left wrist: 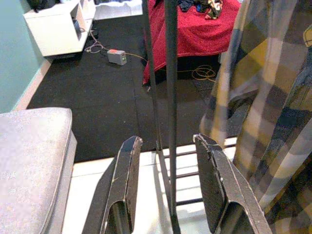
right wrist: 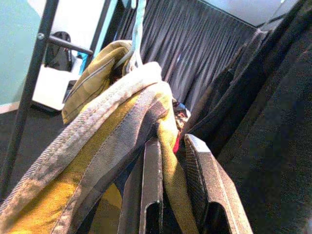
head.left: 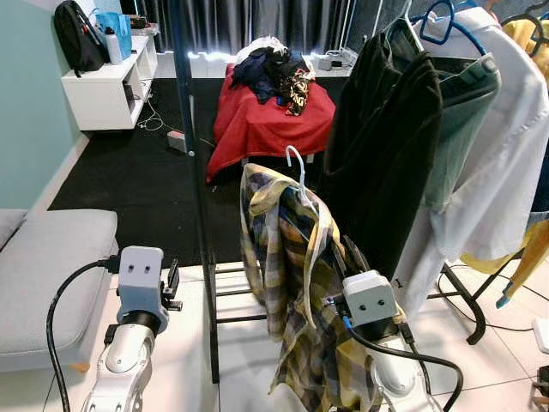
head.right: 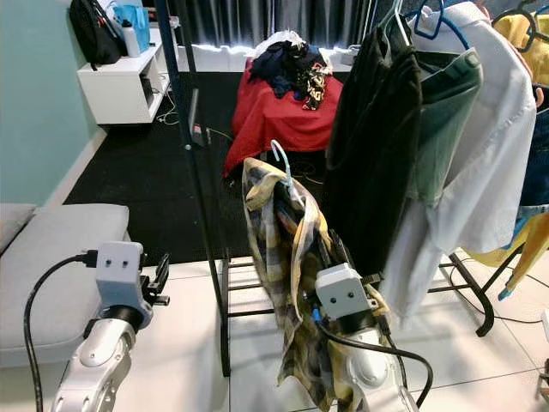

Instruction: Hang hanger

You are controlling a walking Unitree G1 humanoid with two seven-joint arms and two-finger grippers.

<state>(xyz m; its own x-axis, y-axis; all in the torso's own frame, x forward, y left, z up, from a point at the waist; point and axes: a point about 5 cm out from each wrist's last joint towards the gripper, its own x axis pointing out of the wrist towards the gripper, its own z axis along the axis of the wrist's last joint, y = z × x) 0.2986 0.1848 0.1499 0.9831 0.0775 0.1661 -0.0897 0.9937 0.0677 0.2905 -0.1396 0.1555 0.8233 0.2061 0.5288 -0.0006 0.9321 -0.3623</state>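
A yellow and grey plaid shirt [head.left: 296, 292] hangs on a pale blue hanger whose hook [head.left: 297, 165] points up, low in front of the clothes rack. My right gripper [right wrist: 170, 161] is shut on the shirt's collar edge at the hanger's shoulder, holding it up. The rack's dark upright pole [head.left: 193, 172] stands left of the shirt. Hung clothes, a black garment [head.left: 386, 146] and a white shirt [head.left: 497, 154], fill the rack to the right. My left gripper [left wrist: 168, 170] is open and empty, its fingers either side of the pole's lower part in the left wrist view.
A grey cushioned seat [head.left: 51, 275] lies at the left. A red-covered table [head.left: 266, 116] with piled clothes stands behind the rack, on black floor mats. A white shelf unit [head.left: 107, 81] sits at the back left. The rack's base bars [head.left: 236, 292] cross the white floor.
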